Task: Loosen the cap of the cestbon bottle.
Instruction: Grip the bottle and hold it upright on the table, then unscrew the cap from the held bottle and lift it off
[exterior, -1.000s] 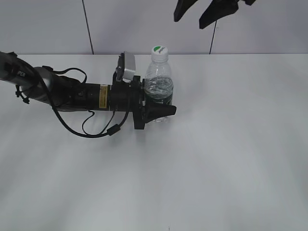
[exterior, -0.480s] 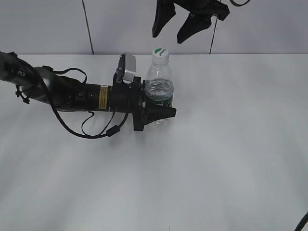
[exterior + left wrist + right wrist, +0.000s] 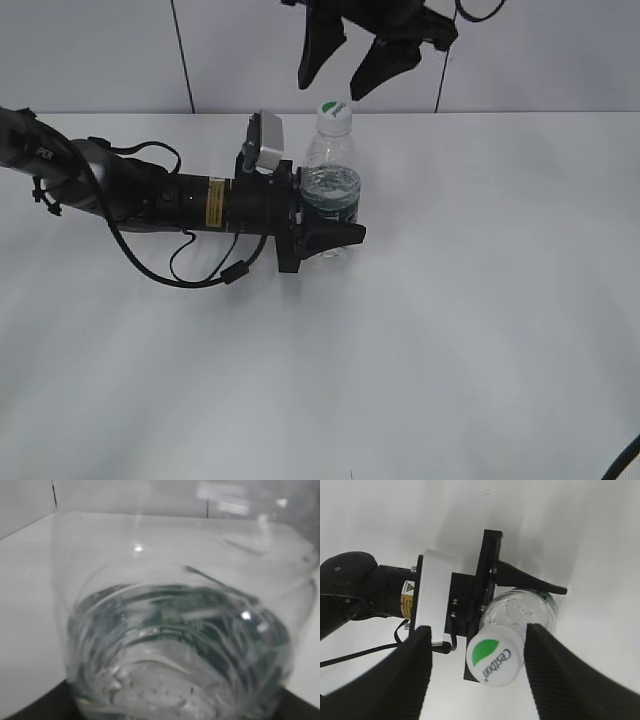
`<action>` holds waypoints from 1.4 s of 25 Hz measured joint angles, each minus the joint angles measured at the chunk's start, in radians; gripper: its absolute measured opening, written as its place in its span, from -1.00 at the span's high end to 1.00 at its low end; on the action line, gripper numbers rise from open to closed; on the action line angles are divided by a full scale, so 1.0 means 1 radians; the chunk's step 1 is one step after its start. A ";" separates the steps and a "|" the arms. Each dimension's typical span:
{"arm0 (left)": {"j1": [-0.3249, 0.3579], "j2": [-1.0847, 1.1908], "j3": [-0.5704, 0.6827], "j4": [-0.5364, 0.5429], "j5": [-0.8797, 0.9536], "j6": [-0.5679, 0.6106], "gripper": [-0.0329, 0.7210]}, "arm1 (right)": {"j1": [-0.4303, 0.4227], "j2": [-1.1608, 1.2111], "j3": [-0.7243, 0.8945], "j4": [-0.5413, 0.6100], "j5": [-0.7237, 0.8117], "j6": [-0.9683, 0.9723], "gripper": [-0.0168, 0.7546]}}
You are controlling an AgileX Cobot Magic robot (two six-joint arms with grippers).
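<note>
A water bottle (image 3: pixel 331 180) is standing upper centre on the white bench (image 3: pixel 480 300), the left gripper (image 3: pixel 325 228) clamping its body while the right gripper (image 3: pixel 345 60), jaws apart, is hovering above the cap (image 3: pixel 333 108) and should be centring before closing.

A wide white table (image 3: pixel 480 330) fills most of the exterior view, matte and evenly lit, with soft pale sheen spread across its near half. Along its far edge rises a light grey wall (image 3: pixel 90 50), cut by thin dark vertical seams, one toward the left and one right of centre. In the left wrist view the same white tabletop runs back to that grey wall, a dark seam showing at the far left corner.
</note>
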 joint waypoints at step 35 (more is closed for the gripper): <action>0.000 0.000 0.000 0.001 0.021 0.000 -0.17 | 0.005 0.009 0.066 -0.025 0.002 -0.001 -0.20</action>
